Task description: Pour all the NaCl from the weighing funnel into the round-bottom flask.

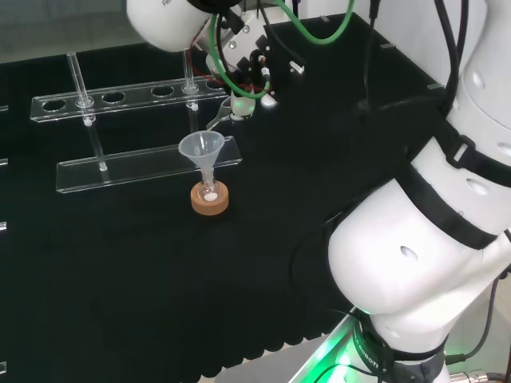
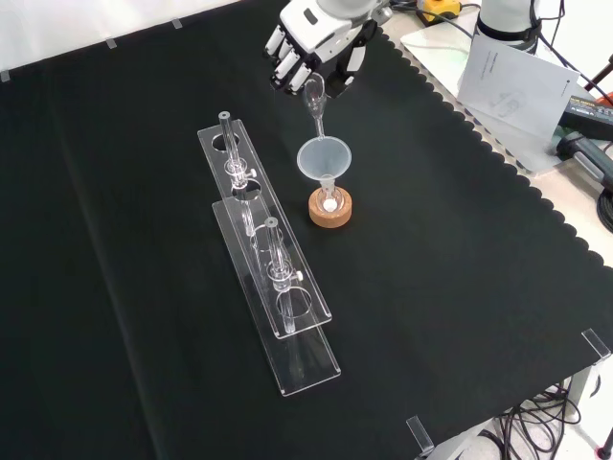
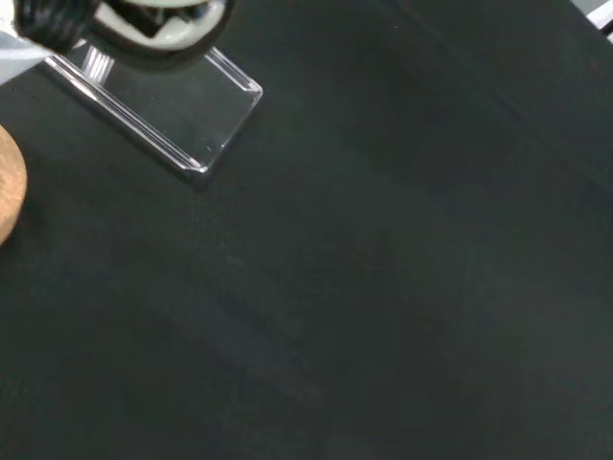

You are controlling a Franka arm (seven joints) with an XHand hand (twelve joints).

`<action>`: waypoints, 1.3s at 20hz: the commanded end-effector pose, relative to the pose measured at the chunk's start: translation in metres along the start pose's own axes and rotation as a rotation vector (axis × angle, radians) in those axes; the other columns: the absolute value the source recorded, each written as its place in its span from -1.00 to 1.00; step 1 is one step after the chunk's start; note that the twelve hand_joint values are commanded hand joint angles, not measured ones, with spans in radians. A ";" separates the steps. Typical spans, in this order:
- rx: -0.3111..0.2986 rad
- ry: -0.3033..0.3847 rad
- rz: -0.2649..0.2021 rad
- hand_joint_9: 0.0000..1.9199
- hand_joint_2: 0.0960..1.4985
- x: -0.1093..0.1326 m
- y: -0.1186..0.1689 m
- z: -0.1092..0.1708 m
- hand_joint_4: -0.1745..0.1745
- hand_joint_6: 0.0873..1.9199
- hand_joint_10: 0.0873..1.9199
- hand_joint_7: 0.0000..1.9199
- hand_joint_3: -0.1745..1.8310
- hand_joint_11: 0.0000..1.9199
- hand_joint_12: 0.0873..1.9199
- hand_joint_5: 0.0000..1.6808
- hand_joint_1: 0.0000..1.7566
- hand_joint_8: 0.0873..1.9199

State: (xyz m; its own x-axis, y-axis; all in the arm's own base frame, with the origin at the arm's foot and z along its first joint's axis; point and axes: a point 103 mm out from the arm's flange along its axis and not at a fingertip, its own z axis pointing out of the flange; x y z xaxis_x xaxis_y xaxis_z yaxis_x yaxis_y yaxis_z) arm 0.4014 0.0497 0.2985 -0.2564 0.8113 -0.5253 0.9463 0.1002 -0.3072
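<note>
Hand: the hand (image 2: pixel 311 43) sits at the cloth's 12 o'clock edge in the front view, fingers curled round the bowl end of the weighing funnel (image 2: pixel 315 103) — gripping it so the thin stem tips down.
Weighing funnel: clear glass, slanted, its stem tip at the rim of the wide funnel (image 2: pixel 325 159), on the side toward the hand; judged to be held that way so the salt slides down the stem and into the cone.
Wide funnel: stands upright in the neck of the flask (image 1: pixel 209 191), there to catch the salt and guide it in.
Flask: small and round, seated in a cork ring (image 2: pixel 330 210) that keeps it from rolling; a white speck shows at its bottom — likely salt already in.
Rack: a clear tube rack (image 2: pixel 273 287) lies at 8 o'clock from the flask in the front view, apart from it.
Progress: pouring looks under way; whether the weighing funnel is empty I cannot tell.
</note>
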 end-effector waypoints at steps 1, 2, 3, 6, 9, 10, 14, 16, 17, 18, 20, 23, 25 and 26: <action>-0.026 0.148 0.004 0.26 -0.14 -0.010 -0.003 0.015 1.00 -0.39 -0.94 -0.22 -0.25 -0.02 -0.07 0.51 0.27 -0.42; -0.028 0.171 0.003 0.26 -0.14 -0.012 -0.003 0.017 1.00 -0.39 -0.94 -0.22 -0.25 -0.02 -0.07 0.51 0.27 -0.42; -0.031 0.187 0.002 0.26 -0.14 -0.014 -0.003 0.019 1.00 -0.39 -0.94 -0.22 -0.25 -0.02 -0.07 0.51 0.27 -0.42; -0.045 0.246 -0.008 0.26 -0.14 -0.016 -0.003 0.023 1.00 -0.39 -0.94 -0.22 -0.25 -0.02 -0.07 0.51 0.27 -0.42; -0.047 0.294 -0.002 0.26 -0.14 -0.019 -0.003 0.030 1.00 -0.39 -0.94 -0.21 -0.25 -0.02 -0.08 0.51 0.27 -0.42; -0.047 0.307 0.000 0.26 -0.14 -0.021 -0.003 0.033 1.00 -0.39 -0.94 -0.21 -0.25 -0.02 -0.08 0.51 0.27 -0.42; -0.062 0.348 0.011 0.26 -0.14 -0.026 -0.005 0.039 1.00 -0.39 -0.95 -0.21 -0.25 -0.02 -0.08 0.51 0.27 -0.42; -0.074 0.381 0.018 0.26 -0.14 -0.029 -0.005 0.041 1.00 -0.39 -0.95 -0.21 -0.25 -0.02 -0.08 0.51 0.27 -0.42; -0.082 0.401 0.020 0.26 -0.14 -0.031 -0.005 0.042 1.00 -0.39 -0.95 -0.21 -0.25 -0.02 -0.08 0.51 0.27 -0.42; -0.087 0.418 0.022 0.26 -0.14 -0.034 -0.005 0.044 1.00 -0.39 -0.95 -0.21 -0.25 -0.02 -0.08 0.51 0.27 -0.42; -0.091 0.452 0.020 0.26 -0.14 -0.037 -0.004 0.048 1.00 -0.39 -0.95 -0.21 -0.25 -0.02 -0.08 0.51 0.27 -0.42; -0.101 0.497 0.021 0.26 -0.14 -0.041 -0.003 0.053 1.00 -0.39 -0.95 -0.21 -0.25 -0.02 -0.08 0.51 0.27 -0.42; -0.108 0.516 0.023 0.27 -0.14 -0.044 -0.002 0.057 1.00 -0.39 -0.95 -0.21 -0.25 -0.02 -0.08 0.51 0.27 -0.42; -0.109 0.524 0.024 0.27 -0.14 -0.045 -0.001 0.058 1.00 -0.39 -0.95 -0.21 -0.25 -0.02 -0.08 0.51 0.27 -0.42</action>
State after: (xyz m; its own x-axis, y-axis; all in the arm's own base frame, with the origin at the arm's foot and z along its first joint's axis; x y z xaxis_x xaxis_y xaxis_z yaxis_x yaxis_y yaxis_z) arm 0.3982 -0.0106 0.2797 -0.1470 0.9836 -0.1046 0.9680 0.1213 -0.2199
